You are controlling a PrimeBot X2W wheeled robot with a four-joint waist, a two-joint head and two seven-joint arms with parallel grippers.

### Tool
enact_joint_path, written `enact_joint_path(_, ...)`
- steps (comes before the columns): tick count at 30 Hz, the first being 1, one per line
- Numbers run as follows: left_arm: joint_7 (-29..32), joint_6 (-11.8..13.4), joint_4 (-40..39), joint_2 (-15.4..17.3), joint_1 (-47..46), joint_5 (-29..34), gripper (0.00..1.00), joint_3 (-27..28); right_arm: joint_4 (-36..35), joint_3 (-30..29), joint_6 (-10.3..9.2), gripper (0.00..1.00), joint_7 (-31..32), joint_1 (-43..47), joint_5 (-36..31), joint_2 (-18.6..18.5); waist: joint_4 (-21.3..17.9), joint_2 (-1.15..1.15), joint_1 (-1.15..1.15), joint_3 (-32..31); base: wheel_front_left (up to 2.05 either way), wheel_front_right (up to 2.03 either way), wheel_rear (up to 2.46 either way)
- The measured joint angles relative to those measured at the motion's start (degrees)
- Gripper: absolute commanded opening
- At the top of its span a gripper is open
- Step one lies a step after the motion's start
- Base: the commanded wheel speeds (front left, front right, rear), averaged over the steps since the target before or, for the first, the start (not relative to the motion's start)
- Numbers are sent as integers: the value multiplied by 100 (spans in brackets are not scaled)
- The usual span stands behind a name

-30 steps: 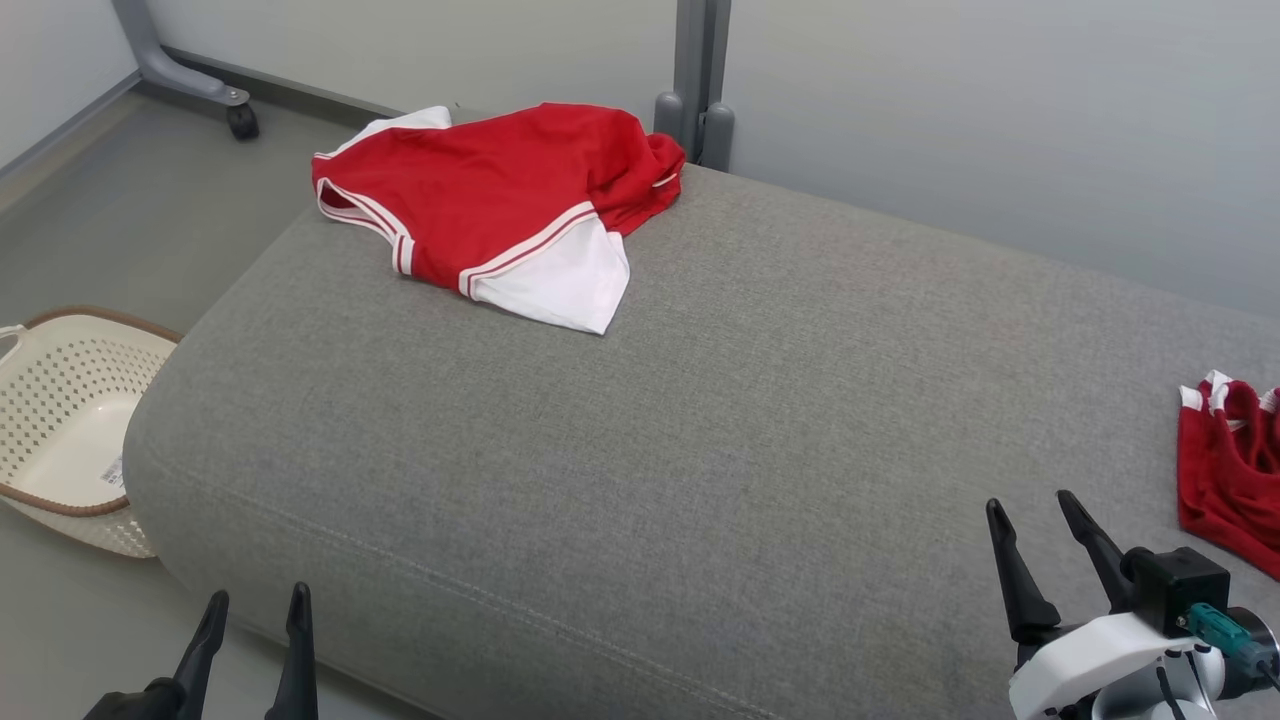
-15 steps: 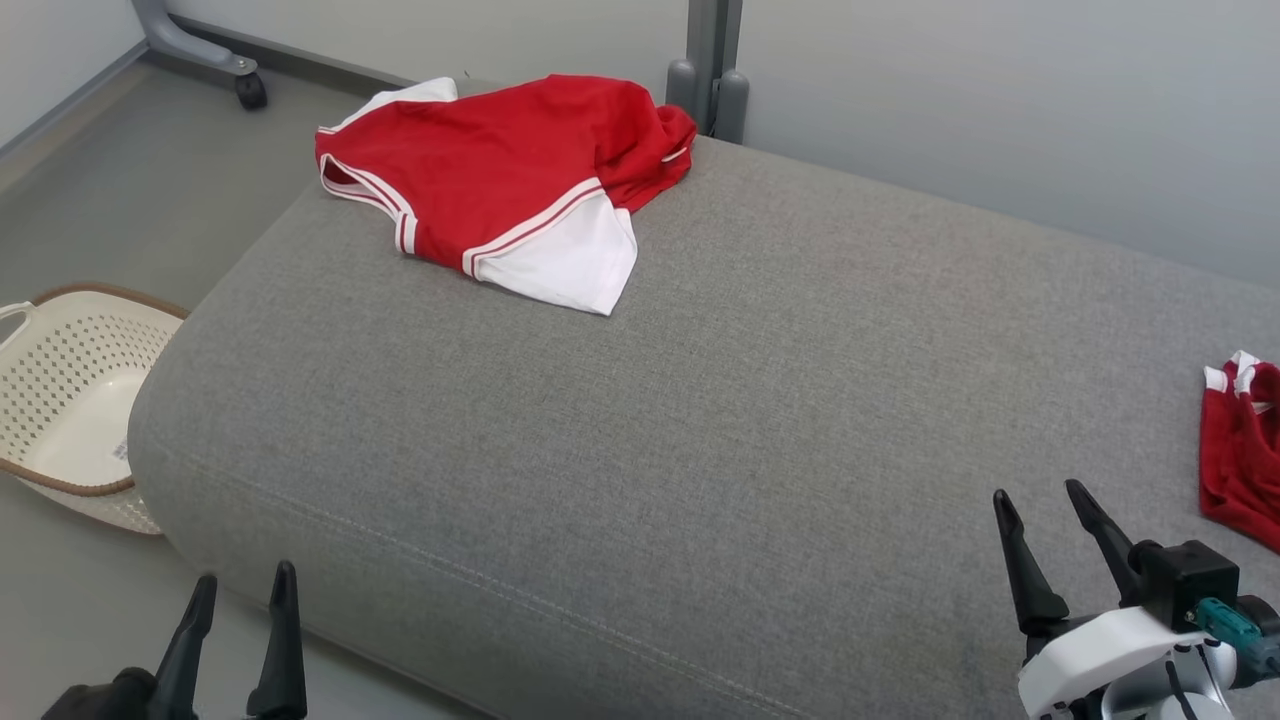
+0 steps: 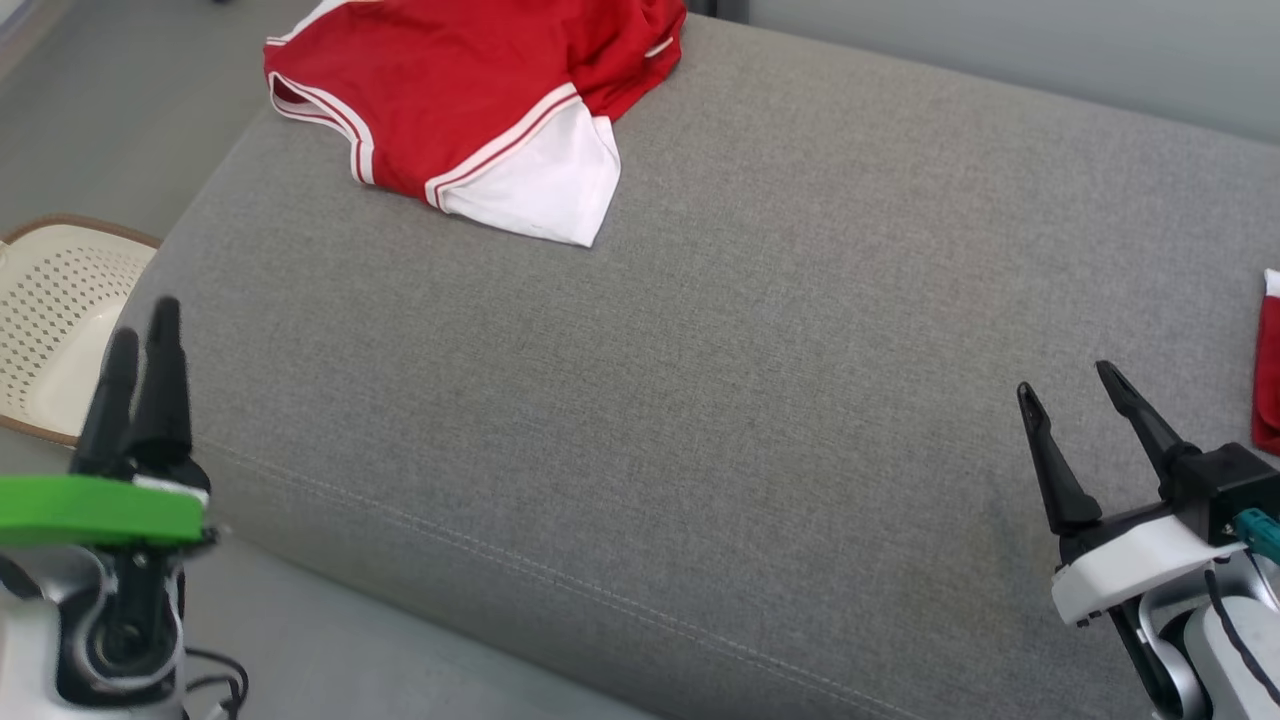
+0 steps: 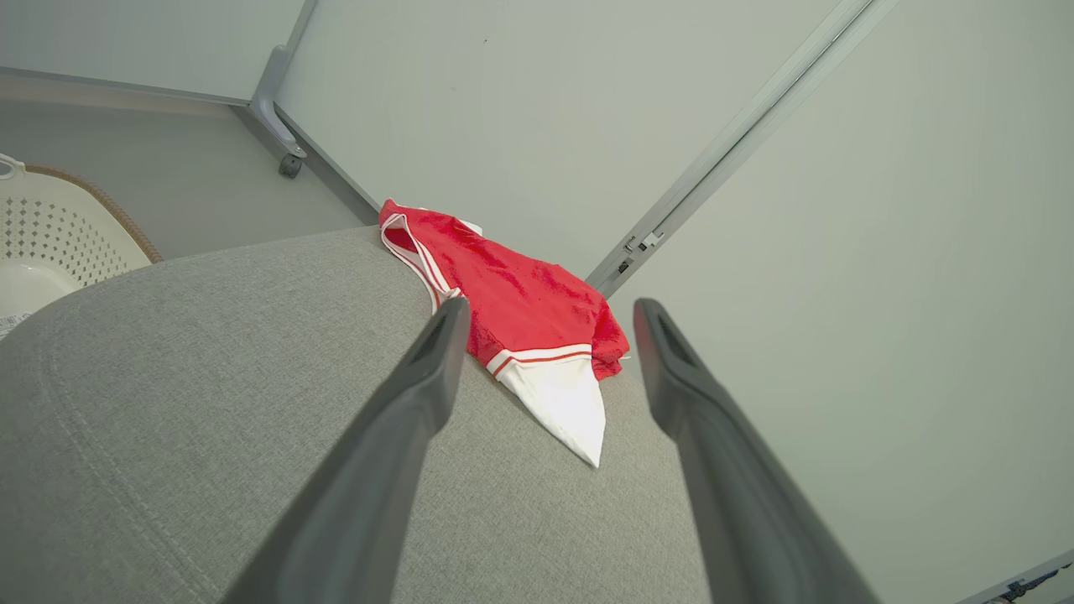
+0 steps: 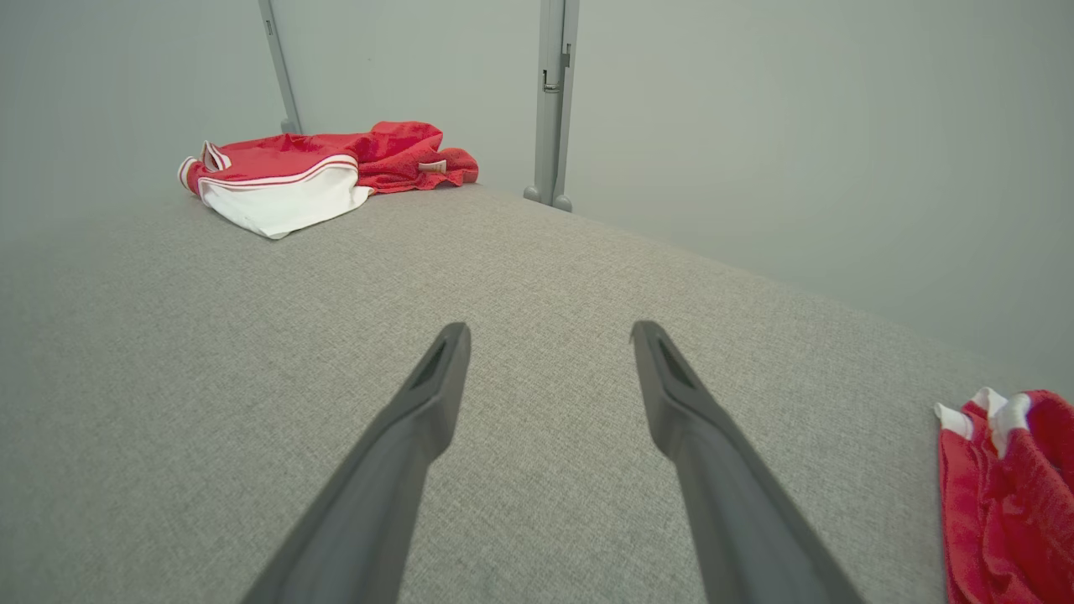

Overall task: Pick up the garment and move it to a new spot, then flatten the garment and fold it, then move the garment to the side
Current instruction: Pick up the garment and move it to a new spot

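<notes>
Grey couch [image 3: 700,400], pale wall [image 3: 1000,45], grey floor [image 3: 120,120].

Soft even light, faint shadows; left gripper [image 3: 142,322] blurred; wrist-view edges warped

The wide middle of the grey cushion [image 3: 720,400] lies bare from its front seam to its back edge, an open lane between the 2 grippers. Bare cushion also runs from the left gripper [image 3: 145,320], fingers apart above the left front edge, up to the red and white garment [image 3: 450,90] on the far left corner. On the floor to the left, a perforated basket [image 3: 55,300] stands close against the cushion's side. A pale wall panel [image 5: 755,126] and a grey post [image 5: 550,101] close off the back. A crumpled red garment [image 3: 1268,380] lies at the right edge, near the spread fingers of the right gripper [image 3: 1065,379]
</notes>
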Motion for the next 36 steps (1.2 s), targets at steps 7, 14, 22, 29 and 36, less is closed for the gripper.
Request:
enact_joint_path(7, 976, 466, 683, -44, -1367, -1483, 100, 728, -352, 18, 98, 100, 245, -269, -181, -224, -114, 0, 0, 546, 0, 0, 0)
enact_joint_path(14, 1530, 1134, 1337, -23, -2421, -2314, 100, 1372, -721, -51, 99, 100, 479, -471, -291, -489, -296, 0, 0, 1100, 0, 0, 0)
enact_joint_path(22, 1957, 1263, 2191, 152, -3169, -2792, 100, 1712, -1216, -275, 99, 100, 650, -727, -408, -838, -544, 0, 0, 1732, 0, 0, 0)
enact_joint_path(29, 2210, 1271, 3163, 45, -3400, -2908, 100, 1546, -1357, -356, 100, 100, 794, -732, -409, -938, -754, 0, 1, 2124, 0, 0, 0)
enact_joint_path(36, 2310, 1271, 3779, 10, -3851, -2920, 100, 1561, -1471, -389, 152, 100, 923, -733, -409, -1017, -908, 0, 1, 2227, 0, 0, 0)
